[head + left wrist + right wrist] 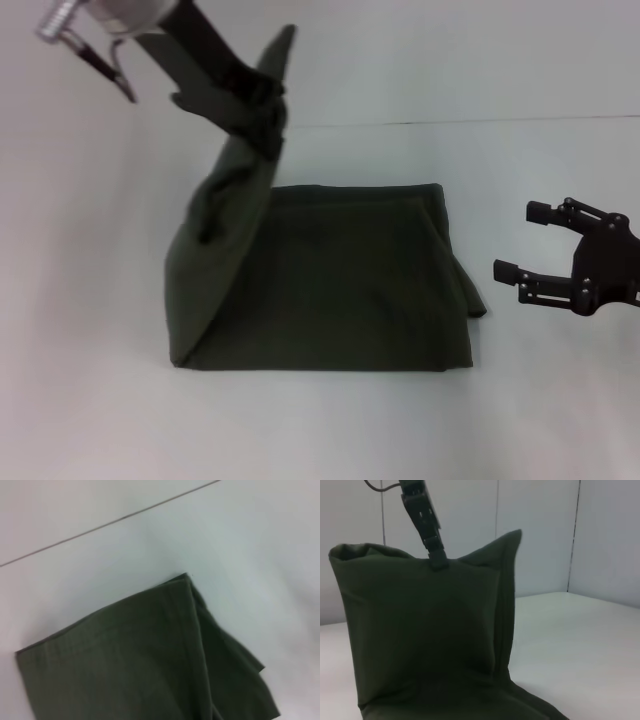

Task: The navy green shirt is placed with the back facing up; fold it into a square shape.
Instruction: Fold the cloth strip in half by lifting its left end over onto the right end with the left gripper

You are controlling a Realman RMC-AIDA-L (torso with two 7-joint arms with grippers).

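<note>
The navy green shirt [340, 280] lies partly folded on the white table, plain side up. My left gripper [255, 100] is shut on the shirt's left end and holds it lifted high above the table, so that end hangs as a tall flap. The right wrist view shows the flap [420, 630] hanging from the left gripper [437, 560]. The left wrist view shows the flat part of the shirt [140, 655] from above. My right gripper [525, 245] is open and empty, to the right of the shirt and apart from it.
The white table [100, 420] has a thin dark seam line [480, 122] running behind the shirt. A white wall [600, 540] stands at the far side.
</note>
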